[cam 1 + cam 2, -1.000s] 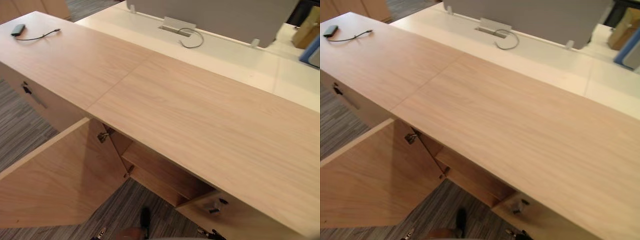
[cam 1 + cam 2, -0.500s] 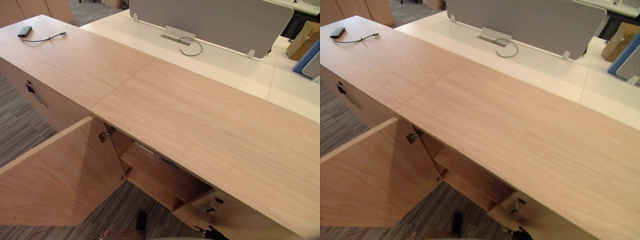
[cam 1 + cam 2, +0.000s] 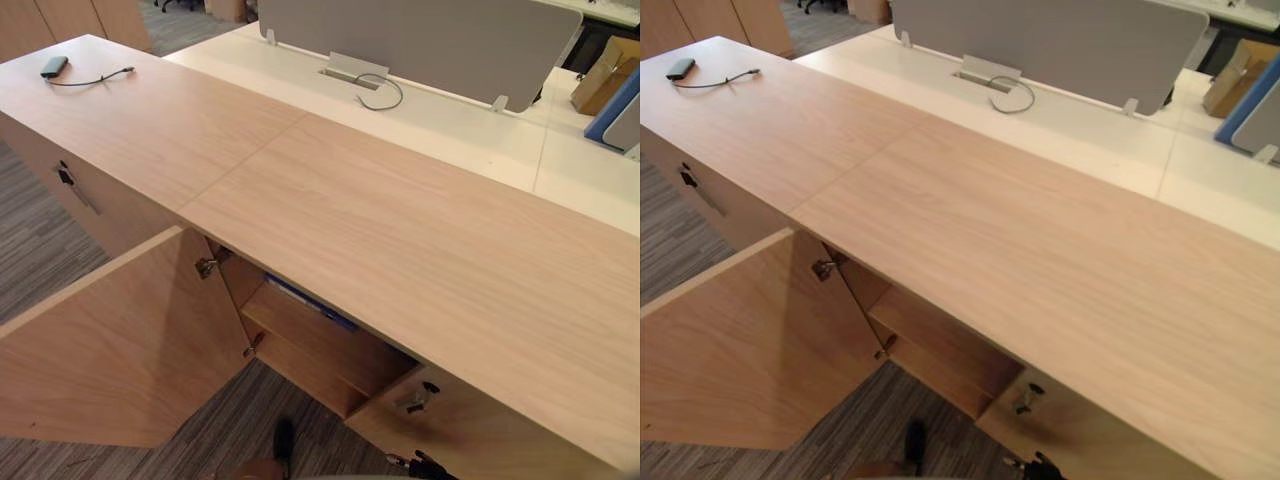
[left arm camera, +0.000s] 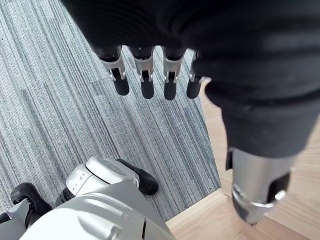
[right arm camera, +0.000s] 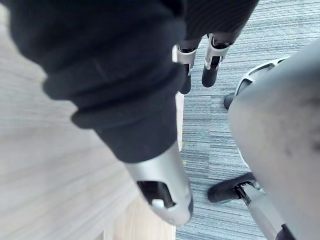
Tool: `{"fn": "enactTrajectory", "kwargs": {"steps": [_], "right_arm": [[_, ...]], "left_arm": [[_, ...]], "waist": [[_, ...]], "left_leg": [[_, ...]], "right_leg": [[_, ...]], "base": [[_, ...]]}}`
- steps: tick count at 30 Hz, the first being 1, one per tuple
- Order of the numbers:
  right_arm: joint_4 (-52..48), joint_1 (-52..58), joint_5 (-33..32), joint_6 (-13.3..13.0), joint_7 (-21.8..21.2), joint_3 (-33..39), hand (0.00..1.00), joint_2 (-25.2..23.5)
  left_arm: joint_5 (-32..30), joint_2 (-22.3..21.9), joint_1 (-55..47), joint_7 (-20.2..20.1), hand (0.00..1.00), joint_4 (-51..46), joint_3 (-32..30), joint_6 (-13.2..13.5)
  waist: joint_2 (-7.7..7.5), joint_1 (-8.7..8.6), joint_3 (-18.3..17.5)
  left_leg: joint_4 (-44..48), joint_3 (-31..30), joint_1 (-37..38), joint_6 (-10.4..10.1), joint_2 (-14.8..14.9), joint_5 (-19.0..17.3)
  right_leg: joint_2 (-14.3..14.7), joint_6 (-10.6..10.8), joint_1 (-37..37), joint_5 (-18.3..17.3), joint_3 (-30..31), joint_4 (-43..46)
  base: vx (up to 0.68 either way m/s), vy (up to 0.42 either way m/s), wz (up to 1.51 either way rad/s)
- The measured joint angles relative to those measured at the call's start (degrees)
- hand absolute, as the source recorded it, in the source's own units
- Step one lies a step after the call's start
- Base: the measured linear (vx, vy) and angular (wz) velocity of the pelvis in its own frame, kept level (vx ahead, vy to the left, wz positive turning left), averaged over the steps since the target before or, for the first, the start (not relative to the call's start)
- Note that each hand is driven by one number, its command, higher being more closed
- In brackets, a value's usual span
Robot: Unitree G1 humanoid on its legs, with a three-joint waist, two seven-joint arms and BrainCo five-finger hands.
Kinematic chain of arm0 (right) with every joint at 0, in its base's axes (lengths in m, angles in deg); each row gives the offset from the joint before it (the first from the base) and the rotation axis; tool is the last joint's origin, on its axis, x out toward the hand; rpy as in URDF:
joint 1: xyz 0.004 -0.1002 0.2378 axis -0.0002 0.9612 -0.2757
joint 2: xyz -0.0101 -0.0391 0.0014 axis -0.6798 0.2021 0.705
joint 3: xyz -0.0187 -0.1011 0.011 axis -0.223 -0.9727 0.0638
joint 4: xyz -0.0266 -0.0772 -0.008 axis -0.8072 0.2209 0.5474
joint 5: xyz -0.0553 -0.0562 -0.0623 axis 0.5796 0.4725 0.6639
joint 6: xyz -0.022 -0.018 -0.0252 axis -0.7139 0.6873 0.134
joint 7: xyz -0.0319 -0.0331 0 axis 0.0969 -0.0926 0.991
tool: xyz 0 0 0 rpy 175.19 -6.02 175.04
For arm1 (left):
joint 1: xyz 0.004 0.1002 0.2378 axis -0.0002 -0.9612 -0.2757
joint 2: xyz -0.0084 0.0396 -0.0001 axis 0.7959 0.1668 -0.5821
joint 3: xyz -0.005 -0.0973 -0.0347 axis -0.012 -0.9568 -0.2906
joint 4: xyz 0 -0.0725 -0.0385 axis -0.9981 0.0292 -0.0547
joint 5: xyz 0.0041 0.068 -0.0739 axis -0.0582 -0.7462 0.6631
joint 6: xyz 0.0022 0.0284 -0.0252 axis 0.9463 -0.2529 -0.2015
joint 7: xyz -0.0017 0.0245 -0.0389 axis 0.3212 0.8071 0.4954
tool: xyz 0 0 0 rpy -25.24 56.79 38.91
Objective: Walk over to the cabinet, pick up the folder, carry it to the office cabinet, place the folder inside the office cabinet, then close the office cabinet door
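One folder (image 3: 308,302), flat on the upper shelf (image 3: 325,345) of the cabinet (image 3: 400,240), door (image 3: 120,350) standing open; left hand (image 4: 146,82) and right hand (image 5: 212,67) straight-fingered, both empty, above carpet (image 4: 50,100).

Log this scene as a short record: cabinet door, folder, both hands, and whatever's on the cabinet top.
Cabinet door: open, swung outward
Folder: blue edge showing on the upper shelf inside
Left hand: open, empty, hanging down
Right hand: open, empty
Cabinet top: dark device with cable at far left end
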Motion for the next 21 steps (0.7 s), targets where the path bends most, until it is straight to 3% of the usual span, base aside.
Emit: {"fn": "enactTrajectory", "kwargs": {"steps": [3, 4, 6, 9, 10, 11, 12, 13, 14, 15, 16, 18, 19, 20, 21], "right_arm": [[0.6, -1.0, 0.0, 0.0, 0.0, 0.1, 0.0, -0.1], [1.2, -2.0, 0.0, 0.0, 0.0, 0.3, 0.0, -0.1], [1.1, -2.7, 0.0, 0.1, 0.1, 1.1, 0.0, -0.1], [1.0, -3.0, 0.0, 0.9, 0.2, 2.9, 0.0, 0.0], [1.0, -3.4, 0.0, 0.7, 0.1, 2.9, 0.0, -0.6], [1.0, -3.7, 0.0, 0.3, 0.0, 2.9, 0.0, -1.0], [0.8, -3.3, 0.0, 0.0, 0.0, 3.2, 0.0, -0.7], [0.3, -1.7, 0.0, 0.3, 0.0, 3.5, 0.0, -0.4], [-0.2, -0.5, 0.0, 0.3, 0.0, 3.5, 0.0, 0.0], [-1.1, 1.2, 0.0, 0.1, 0.1, 4.6, 0.0, 1.1], [-1.2, 1.5, 0.0, 0.4, 0.4, 5.1, 0.0, 2.2], [-0.4, 1.4, 0.0, 0.4, 0.6, 5.3, 0.0, 2.1], [-0.1, 0.6, -0.1, 0.3, 0.6, 6.4, 0.0, 2.1], [-0.2, -0.3, 0.0, 0.1, 0.6, 6.0, 0.0, 1.7], [-0.2, -0.5, 0.0, 0.0, 0.6, 5.7, 0.0, 1.6]], "left_arm": [[0.1, 0.6, 1.2, 0.1, 0.0, -0.6, -0.1, 0.0], [0.3, 0.8, 2.0, 0.1, 0.0, -0.6, -0.3, 0.0], [0.5, 0.7, 2.3, 0.2, 0.0, -0.8, -1.3, -0.1], [0.6, -0.5, 2.1, 0.2, 0.0, -2.8, -1.7, 0.1], [0.5, 0.0, 2.8, 0.2, 0.0, -2.6, -2.0, 0.0], [0.6, 0.4, 3.4, 0.3, 0.0, -2.5, -2.9, -0.2], [0.6, 0.2, 3.7, 0.4, 0.0, -2.1, -4.0, -0.3], [0.6, -0.2, 2.7, 0.4, 0.0, -1.6, -4.5, -0.3], [0.5, -0.5, 2.3, 0.4, 0.0, -1.4, -4.5, -0.3], [0.5, -1.5, 2.1, 0.4, 0.0, -1.4, -4.5, -0.3], [0.2, -1.8, 2.4, 0.3, 0.0, -1.5, -4.3, -0.1], [0.2, -1.2, 2.5, 0.4, 0.0, -2.0, -3.2, 0.1], [0.2, -0.8, 2.5, 0.6, 0.0, -2.1, -2.3, 0.0], [0.2, -0.5, 2.4, 0.8, 0.0, -1.5, -1.6, -0.1], [0.2, -0.6, 2.5, 0.9, 0.0, -1.3, -1.1, -0.1]], "waist": [[-0.75, 0.12, 1.6], [-1.13, 0.34, 3.0], [-1.25, 0.54, 3.3], [0.8, 1.0, 3.5], [-1.43, 0.58, 3.1], [-2.76, 0.62, 3.7], [-2.83, 0.66, 4.2], [-2.11, 0.25, 3.6], [-1.23, -0.16, 3.0], [1.36, -1.0, 1.6], [2.9, -0.95, 0.8], [2.47, -1.45, 0.7], [3.16, -1.19, 0.8], [3.75, -1.12, 1.0], [3.64, -1.12, 1.1]], "left_leg": [[3.6, -1.2, -2.7, 0.9, -0.7, -0.9], [7.8, -1.4, -4.5, 0.9, -0.7, -2.7], [13.7, 1.3, -7.9, 0.7, -0.3, -3.4], [11.5, -0.3, -8.4, -0.2, 1.3, -3.0], [8.6, 2.6, -8.4, -0.5, 1.2, -4.2], [14.1, 7.3, -10.5, 1.3, 1.7, -8.4], [29.5, 13.0, -13.5, 1.3, 5.3, -15.9], [37.2, 14.4, -12.6, -0.5, 9.1, -19.6], [38.5, 14.2, -11.8, -1.5, 11.0, -20.4], [37.2, 12.9, -10.4, -2.2, 14.7, -20.5], [32.1, 10.7, -9.3, -3.1, 13.4, -21.3], [26.5, 9.2, -8.2, -2.4, 11.3, -19.4], [24.8, 7.8, -8.0, -2.0, 11.2, -18.1], [22.7, 6.5, -7.0, -2.5, 11.2, -16.9], [21.5, 6.1, -6.4, -2.8, 10.6, -16.2]], "right_leg": [[0.0, 0.1, -0.3, 0.1, -1.4, 0.7], [-0.1, 0.1, -0.3, 0.1, -1.7, 1.8], [0.0, 0.1, -1.3, 0.2, -1.9, 4.3], [2.0, -2.3, -3.4, -0.4, -2.4, 6.7], [0.7, -2.3, -3.5, -0.4, -2.8, 3.5], [-0.3, -1.4, -3.4, -0.5, -3.5, 2.4], [-1.4, -0.6, -3.3, 0.2, -4.9, 2.9], [-1.7, -0.5, -2.9, 0.4, -6.7, 3.5], [-1.5, -0.5, -2.7, 0.4, -7.2, 3.7], [-0.6, -0.4, -2.9, 0.3, -8.6, 4.6], [-0.8, -0.4, -4.2, 0.4, -10.1, 6.2], [-2.6, -0.2, -6.4, 0.9, -12.5, 10.9], [-3.5, 0.2, -9.0, 0.1, -13.0, 14.2], [-1.4, 0.7, -8.6, -0.3, -13.0, 6.2], [-1.4, -0.6, -8.6, 1.6, -13.1, 4.1]], "base": [[0.06, -0.004, 0.37], [0.02, -0.003, 0.36], [-0.02, 0.011, 0.37], [-0.06, -0.017, 0.32], [-0.07, -0.064, 0.3], [-0.03, -0.073, 0.12], [0.06, -0.056, 0.02], [0.09, -0.024, 0.07], [0.14, 0.067, 0.32], [0.12, 0.139, 0.59], [0.13, 0.214, 0.76], [0.07, 0.176, 0.86], [-0.02, 0.101, 0.8], [-0.05, 0.072, 0.55], [-0.08, 0.027, 0.44]]}}
